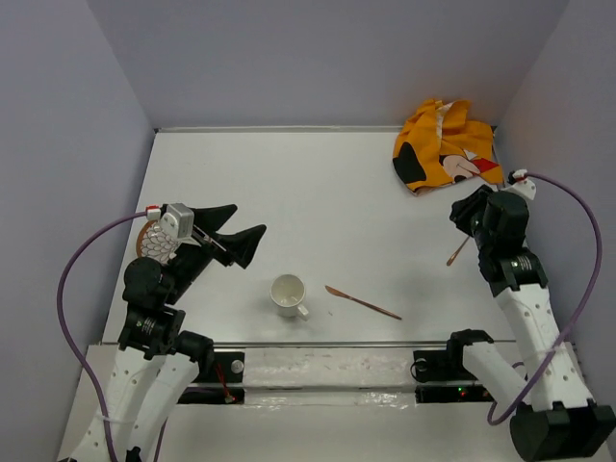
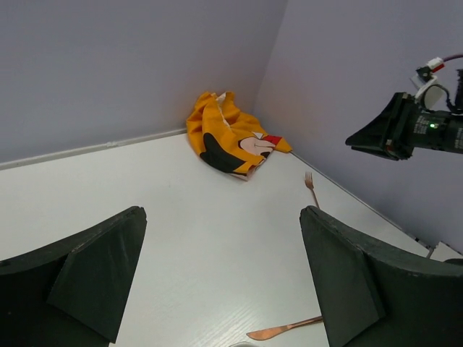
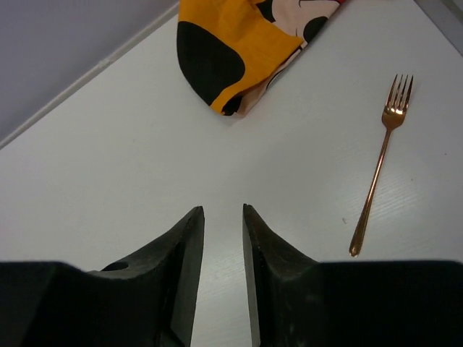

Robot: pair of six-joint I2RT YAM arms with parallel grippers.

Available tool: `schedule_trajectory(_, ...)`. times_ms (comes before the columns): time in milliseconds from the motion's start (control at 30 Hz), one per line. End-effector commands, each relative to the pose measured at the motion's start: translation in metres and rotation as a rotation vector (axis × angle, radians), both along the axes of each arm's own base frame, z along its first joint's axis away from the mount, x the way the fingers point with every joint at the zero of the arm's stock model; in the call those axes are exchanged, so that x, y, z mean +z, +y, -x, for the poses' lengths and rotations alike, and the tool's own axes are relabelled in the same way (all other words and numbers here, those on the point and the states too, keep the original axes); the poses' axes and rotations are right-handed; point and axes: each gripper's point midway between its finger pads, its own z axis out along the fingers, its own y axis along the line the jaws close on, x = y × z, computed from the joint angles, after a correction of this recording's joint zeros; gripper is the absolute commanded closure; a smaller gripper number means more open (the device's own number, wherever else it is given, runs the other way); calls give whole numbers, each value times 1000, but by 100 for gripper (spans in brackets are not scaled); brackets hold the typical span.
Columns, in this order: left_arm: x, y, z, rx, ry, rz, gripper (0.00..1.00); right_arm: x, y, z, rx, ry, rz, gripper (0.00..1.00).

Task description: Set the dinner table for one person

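- White, matte and smooth: the table (image 1: 289, 192) fills the floor of the grey-walled cell in front of both arm bases; it looks rigid and fixed, a surface to set things on, not one to take hold of, and its low-texture finish will probably let light items slide when nudged
- Copper-toned fork (image 3: 380, 188): thin, stiff metal lying flat near the right edge, tines toward the far wall; likely light and slippery, best pinched across the slim handle at mid-length
- Matching knife (image 1: 363, 302): flat, slender blade, lying at a slant near the middle front, just right of the mug; same low-profile pick-up difficulty
- White mug (image 1: 289, 295): glazed, upright, hard and breakable; the rim or the handle offers a hold
- Orange printed cloth (image 1: 448, 144): soft and crumpled in the far right corner; will drape and bunch, any raised fold can be gripped
- Left claw (image 1: 245, 219): spread wide, empty, above the table left of the mug
- Right claw (image 3: 223, 210): fingers drawn narrow with a slim gap, holding nothing, beside the fork
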Motion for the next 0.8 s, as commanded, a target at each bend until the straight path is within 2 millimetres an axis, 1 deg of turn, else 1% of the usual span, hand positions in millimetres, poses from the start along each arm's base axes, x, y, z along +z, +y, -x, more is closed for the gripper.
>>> schedule_trajectory(0,20,0,8,-18,-66,17,1,-2,-16,-54,-128,-75,-20,69)
schedule_trajectory(33,20,0,9,-18,-67,17,1,-6,-18,-62,-141,-70,-18,70)
schedule_trajectory(67,21,-1,9,-19,-70,17,1,-6,-22,-71,-165,-85,-13,76)
schedule_trajectory(100,21,-1,10,-19,-68,18,1,-22,-23,-83,-179,-47,-12,78)
schedule_trajectory(133,21,-1,10,-19,-67,17,1,-27,-22,-90,-182,-41,-14,78)
schedule_trajectory(167,21,-1,10,-19,-67,18,1,-25,-21,-100,-176,-57,-20,77)
schedule_trajectory(200,20,-3,10,-24,-63,16,1,-43,-20,-112,-176,-14,-17,74)
schedule_trajectory(233,20,-3,11,-26,-64,16,1,-46,-23,-120,-189,-15,-26,70)
schedule_trajectory(267,21,-3,11,-21,-64,17,1,-42,-21,-130,-187,-22,-34,61)
schedule_trajectory(300,20,-3,10,-19,-59,16,1,-44,-21,-138,-189,-25,-41,57)
schedule_trajectory(333,19,-3,10,-17,-55,12,1,-62,-25,-146,-206,9,-50,49)
schedule_trajectory(367,19,-4,10,-20,-54,12,1,-54,-24,-150,-202,-15,-63,48)
schedule_trajectory(400,18,-3,10,-15,-53,10,1,-63,-26,-161,-203,-1,-71,45)
schedule_trajectory(433,17,-3,10,-13,-50,8,1,-66,-24,-167,-203,0,-84,45)
schedule_trajectory(467,17,-3,10,-10,-51,5,1,-75,-29,-175,-218,12,-82,45)
schedule_trajectory(500,17,-4,10,-13,-49,5,1,-78,-29,-180,-220,19,-83,46)
schedule_trajectory(533,17,-4,11,-16,-50,4,1,-81,-34,-184,-231,22,-90,47)
schedule_trajectory(567,18,-5,11,-16,-50,4,1,-94,-36,-190,-228,50,-95,49)
schedule_trajectory(600,17,-5,11,-18,-47,1,1,-97,-35,-194,-227,55,-99,50)
schedule_trajectory(633,16,-6,11,-18,-45,1,1,-94,-39,-201,-238,45,-109,53)
schedule_trajectory(667,16,-6,11,-21,-46,-2,1,-107,-43,-204,-250,71,-113,55)
schedule_trajectory(700,16,-7,11,-21,-43,-1,1,-107,-42,-210,-253,66,-128,56)
schedule_trajectory(767,16,-7,10,-19,-42,-3,1,-116,-45,-216,-255,80,-139,56)
